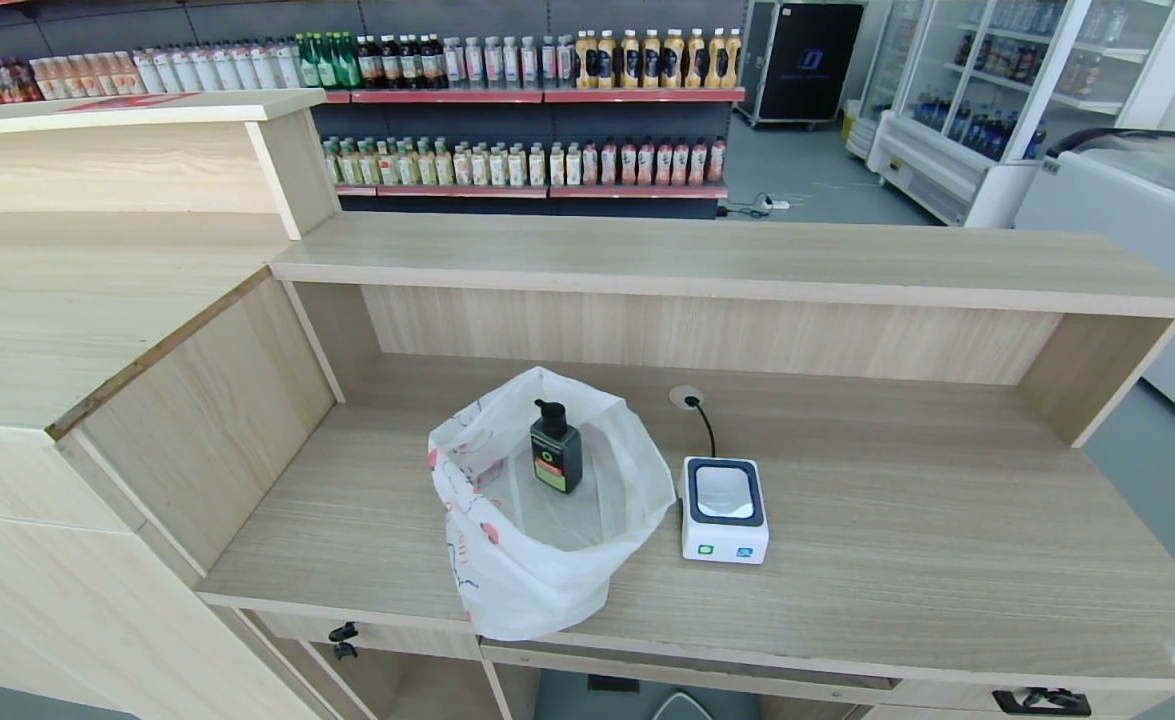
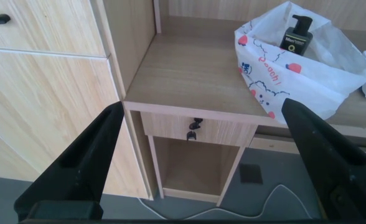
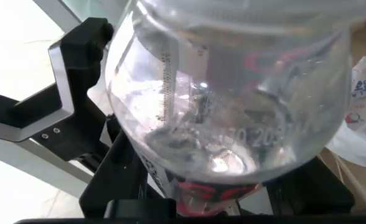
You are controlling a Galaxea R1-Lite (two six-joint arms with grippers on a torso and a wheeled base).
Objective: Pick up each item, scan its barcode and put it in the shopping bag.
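At a shop checkout, a white printed shopping bag (image 1: 547, 520) stands open on the wooden counter (image 1: 947, 520), its lower fold hanging over the front edge. A dark pump bottle (image 1: 556, 452) stands upright inside it, toward the back of the bag. Just beside the bag, on its right, sits the white scanner (image 1: 725, 508) with its glass window facing up; the bag's bulging side touches or very nearly touches its casing. A black cable (image 1: 704, 425) runs from the scanner's rear to a round port in the counter top. The left end effector (image 2: 195, 165) hangs out in front of the counter's left front corner, lower than the top. Its two black fingers (image 2: 77, 168) are spread wide apart with nothing between them. Beyond them are a shallow drawer (image 2: 164, 126) with a key in its lock and, above it, the bag. The right end effector (image 3: 220, 196) is clamped on a clear bottle (image 3: 226, 93) with a red label band, held off the counter's right front corner, well apart from the scanner. A raised ledge (image 1: 727, 260) walls the back of the counter and a tall wooden cabinet (image 1: 97, 300) closes its left side. Behind, shelves (image 1: 547, 95) of drink bottles and a glass-door cooler (image 1: 987, 90) line the shop floor
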